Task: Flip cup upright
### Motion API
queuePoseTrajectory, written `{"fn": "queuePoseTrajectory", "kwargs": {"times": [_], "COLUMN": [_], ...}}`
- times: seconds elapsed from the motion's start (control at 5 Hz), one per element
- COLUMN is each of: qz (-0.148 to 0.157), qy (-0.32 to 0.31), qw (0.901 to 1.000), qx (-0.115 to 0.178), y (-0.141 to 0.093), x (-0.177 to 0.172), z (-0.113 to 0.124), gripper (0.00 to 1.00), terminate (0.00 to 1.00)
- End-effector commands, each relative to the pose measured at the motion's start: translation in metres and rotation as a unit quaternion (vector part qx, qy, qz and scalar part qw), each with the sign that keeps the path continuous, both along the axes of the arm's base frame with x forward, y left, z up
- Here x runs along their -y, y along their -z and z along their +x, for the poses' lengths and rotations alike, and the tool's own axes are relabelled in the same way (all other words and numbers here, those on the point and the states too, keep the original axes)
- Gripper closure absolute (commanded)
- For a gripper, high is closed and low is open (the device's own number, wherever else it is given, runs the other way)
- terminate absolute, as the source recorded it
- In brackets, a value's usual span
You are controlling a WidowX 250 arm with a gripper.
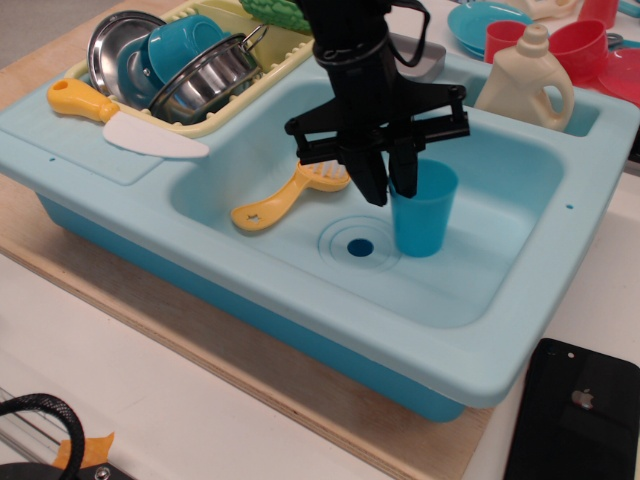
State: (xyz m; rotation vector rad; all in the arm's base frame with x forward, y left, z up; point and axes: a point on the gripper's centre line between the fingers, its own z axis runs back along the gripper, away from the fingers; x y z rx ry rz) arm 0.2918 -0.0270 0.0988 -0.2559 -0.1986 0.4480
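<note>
Fingers (pixel 375 175) first: the two dark prongs of the gripper (pixel 388 182) point straight down at the centre of the frame, pinched over the left rim of the cup (pixel 422 212), one inside the mouth and one outside it. So the gripper is clamped on that rim. The cup stands upright, mouth up, on the sink floor just right of the drain (pixel 360 246).

Now the setting. The pale blue sink (pixel 300 300) fills most of the frame and sits on a wooden board (pixel 200 345) over a white counter (pixel 120 390). A yellow brush (pixel 285 196) lies in the basin left of the gripper, near it but apart from the cup. Upper left, a cream dish rack (pixel 290 45) carries steel bowls (pixel 205 75), and a knife (pixel 125 122) with a yellow handle lies on the ledge below it. Upper right stand a cream bottle (pixel 530 80) and red cups (pixel 580 45). A black phone (pixel 580 415) lies at lower right.
</note>
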Motion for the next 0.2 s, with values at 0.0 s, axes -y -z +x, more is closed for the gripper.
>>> {"fn": "queuePoseTrajectory", "kwargs": {"times": [0.0], "qz": [-0.001], "qy": [-0.003], "qw": [0.9999], "qx": [0.011], "y": [-0.0067], "x": [-0.0008], "z": [0.0024], "gripper": [0.0], "terminate": [1.0]}}
